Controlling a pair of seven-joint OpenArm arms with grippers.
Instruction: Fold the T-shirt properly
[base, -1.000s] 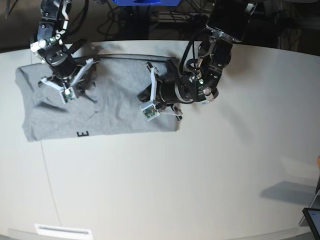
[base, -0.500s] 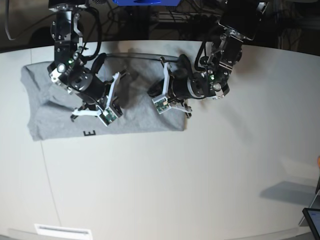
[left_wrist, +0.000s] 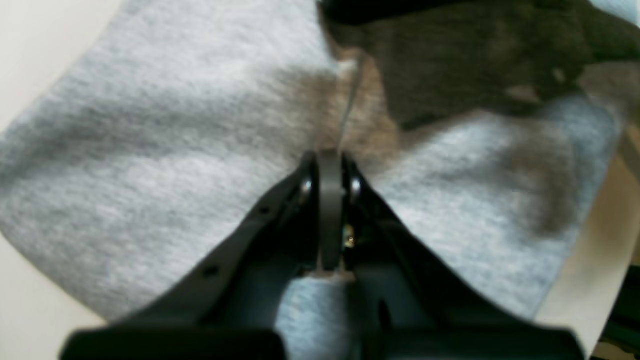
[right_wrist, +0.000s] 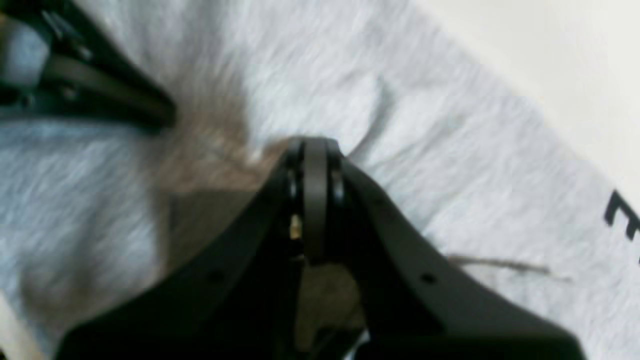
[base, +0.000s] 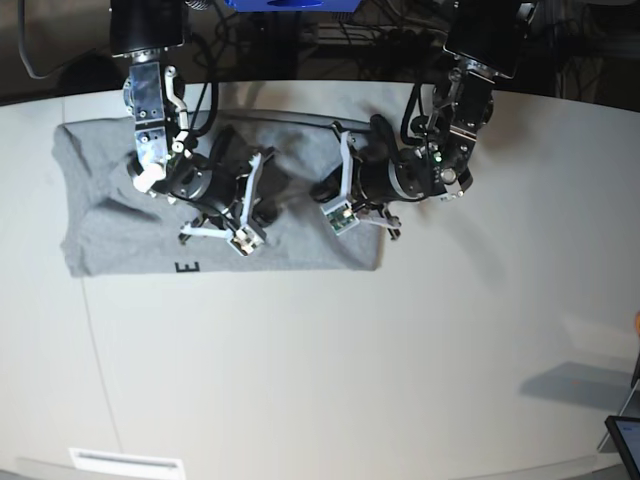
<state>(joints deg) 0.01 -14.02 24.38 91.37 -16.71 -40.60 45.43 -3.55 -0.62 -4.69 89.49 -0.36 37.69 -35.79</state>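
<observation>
The grey T-shirt (base: 100, 200) lies folded into a wide band at the table's back left, with a black letter E (base: 186, 267) showing at its front edge. My left gripper (base: 322, 188) sits low on the shirt's right part. In the left wrist view the left gripper (left_wrist: 330, 152) is shut, and a crease in the T-shirt (left_wrist: 150, 150) runs from its tip. My right gripper (base: 268, 185) is over the shirt's middle. In the right wrist view the right gripper (right_wrist: 312, 142) is shut, its tip against the T-shirt (right_wrist: 450, 125). The two tips point at each other, a short way apart.
The white table (base: 400, 380) stretches in front and to the right of the shirt. A tablet corner (base: 625, 440) pokes in at the bottom right and a white label (base: 125, 462) lies at the front left. Cables and dark gear sit behind the table's back edge.
The right gripper has slid rightwards across the shirt from its left part to its middle. The left gripper has shifted a little to the right, and the whole shirt has moved right with it.
</observation>
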